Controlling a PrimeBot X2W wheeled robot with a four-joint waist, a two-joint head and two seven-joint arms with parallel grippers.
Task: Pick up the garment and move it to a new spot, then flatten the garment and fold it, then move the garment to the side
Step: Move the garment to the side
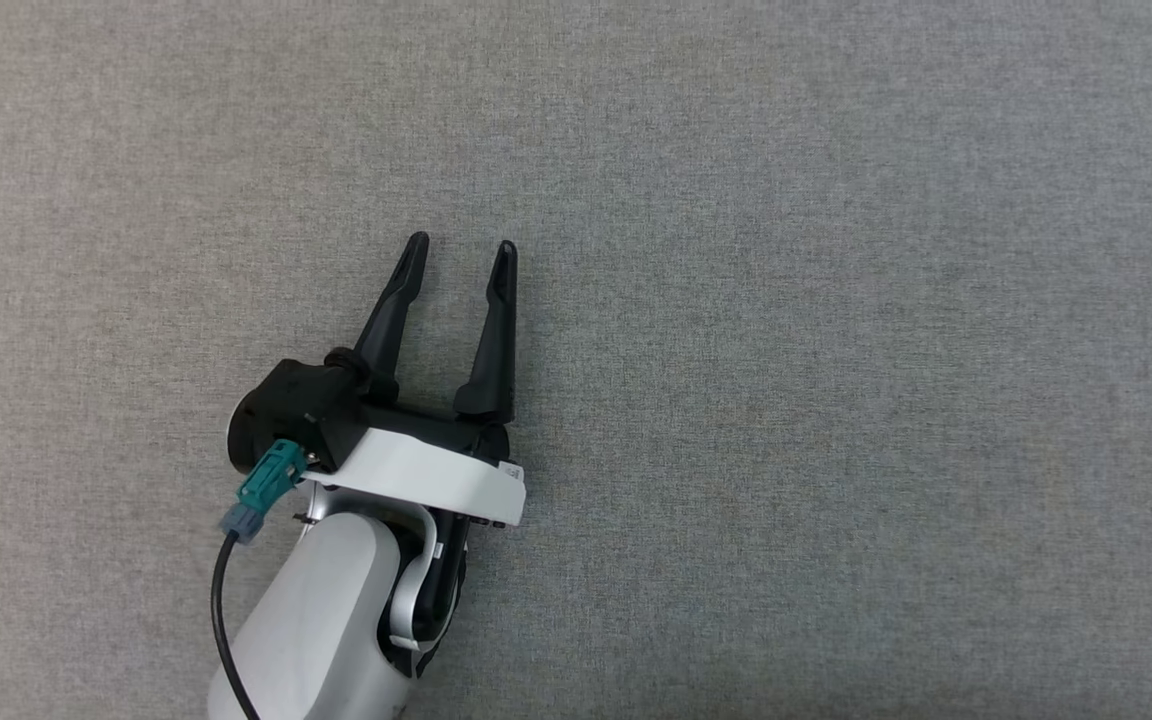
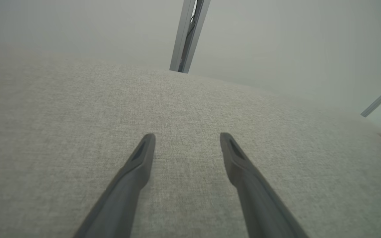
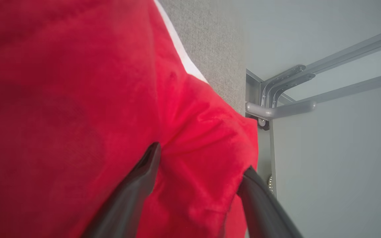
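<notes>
In the head view the left gripper [image 1: 463, 245] hangs over the near left of the grey table [image 1: 836, 300], fingers spread wide and holding nothing. The left wrist view agrees (grey cloth beneath both fingers). In the right wrist view the right gripper [image 3: 202, 160] stands wide apart, a loose fold of the red garment [image 3: 78, 99] between its fingers. The garment lies at the table's edge beside a metal frame [image 3: 286, 105].

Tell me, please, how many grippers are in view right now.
2. The left gripper is open over the grey surface in the head view; the right gripper, also open, is against the red garment.
</notes>
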